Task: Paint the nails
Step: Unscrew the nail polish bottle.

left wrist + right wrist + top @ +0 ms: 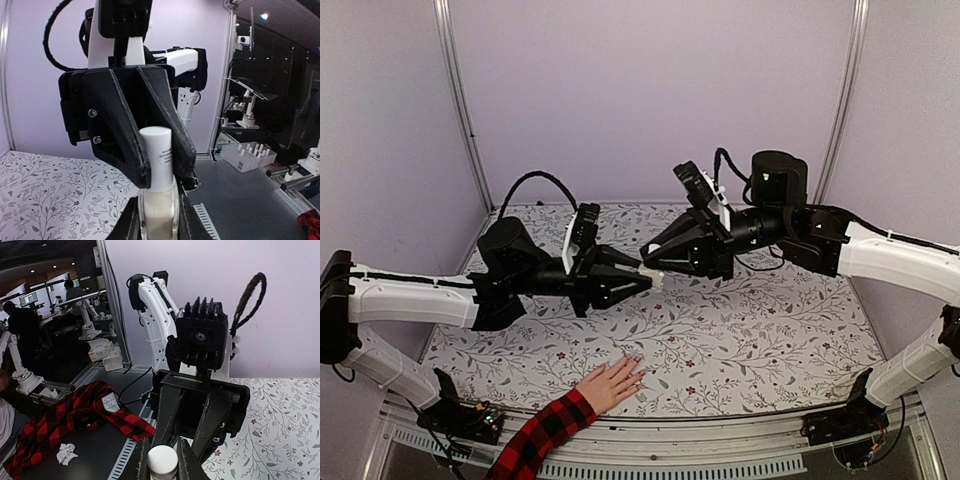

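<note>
Both arms meet in mid-air over the desk [770,340]. Left claw [634,281] is clamped narrow on a small clear bottle [159,212], held upright in its wrist view. Right claw [652,262] is pinched on the bottle's white cap [162,460], so the claws sit tip to tip. A hand [613,383] with a plaid sleeve [545,435] lies flat at the near desk edge. Nails [638,366] point right, below the claws and well apart from them.

White tubular links on left arm [410,298] and right arm [895,255], black joint housings [510,250]; looped black cables [535,180]; wedge-shaped black left gripper [638,281], right gripper [648,262] with silver screws [91,113].
</note>
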